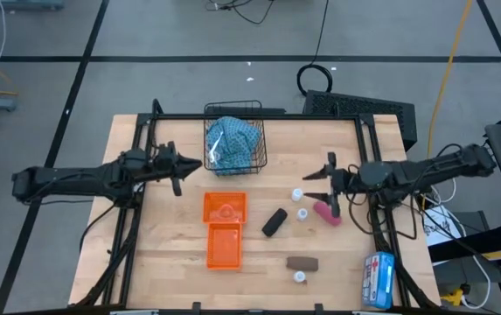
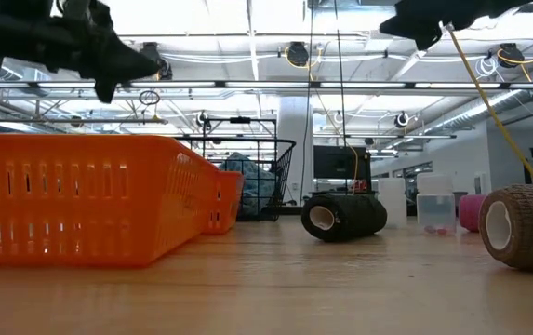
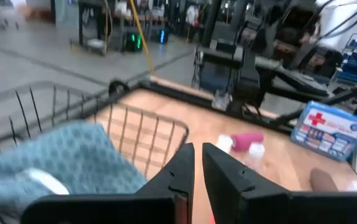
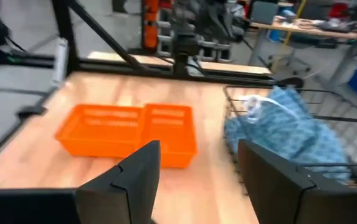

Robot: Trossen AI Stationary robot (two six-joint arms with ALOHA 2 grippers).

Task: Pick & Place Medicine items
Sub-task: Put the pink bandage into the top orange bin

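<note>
1. A light wooden table (image 1: 171,254) with a black metal frame carries everything.
2. A black wire basket (image 1: 235,140) stands at the far middle.
3. Two orange slotted plastic trays (image 1: 224,229) lie end to end near the centre.
4. A black oblong roll (image 1: 274,222) lies right of the trays.
5. A pink oblong roll (image 1: 327,212) lies further right, with two small white round vials (image 1: 300,204) just beside it.
6. A brown bar-shaped roll (image 1: 302,262) lies nearer, a third white vial (image 1: 300,277) beside it.
7. A blue-and-white printed packet (image 1: 379,279) lies at the near right corner.

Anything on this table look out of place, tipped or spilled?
Nothing spilled or damaged. The blue pouch sits bunched in the wire basket; the black roll, pink roll, brown roll and three white vials lie loose beside the empty orange bins.
</note>
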